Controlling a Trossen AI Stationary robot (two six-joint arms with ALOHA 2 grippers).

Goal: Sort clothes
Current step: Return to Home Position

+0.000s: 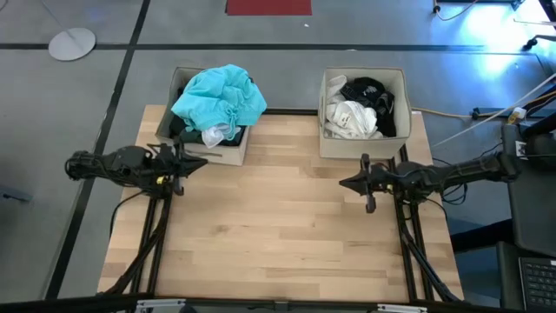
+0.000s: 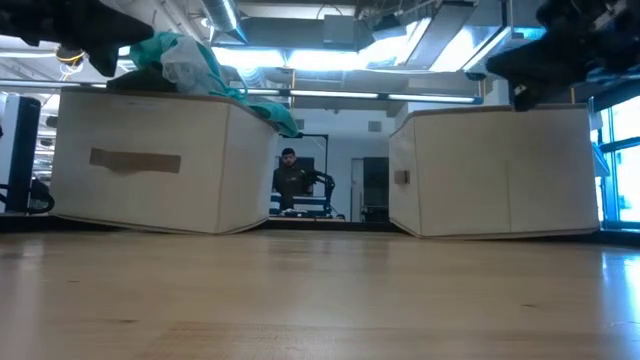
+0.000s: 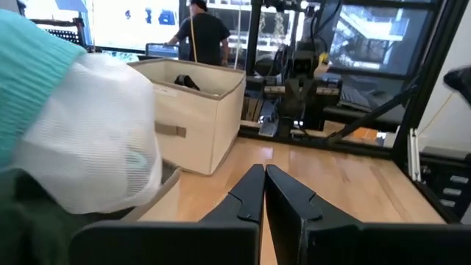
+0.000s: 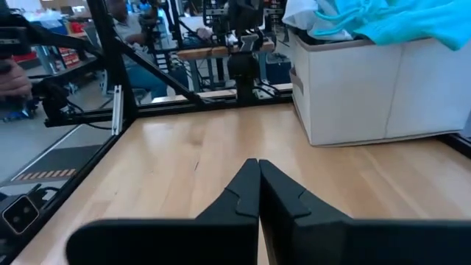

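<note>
Two beige fabric boxes stand at the table's far edge. The left box (image 1: 201,130) is heaped with a turquoise garment (image 1: 219,97) over white (image 1: 214,135) and dark pieces. The turquoise garment spills over the rim and also shows in the right wrist view (image 4: 397,18). The right box (image 1: 365,113) holds white (image 1: 352,120) and black (image 1: 369,91) garments. My left gripper (image 1: 201,162) is shut and empty just in front of the left box. My right gripper (image 1: 344,183) is shut and empty in front of the right box.
Bare wooden tabletop (image 1: 278,226) lies between and in front of the arms. The boxes' front walls (image 2: 150,165) (image 2: 500,170) stand close to the grippers. A person (image 2: 292,180) is in the room beyond the table.
</note>
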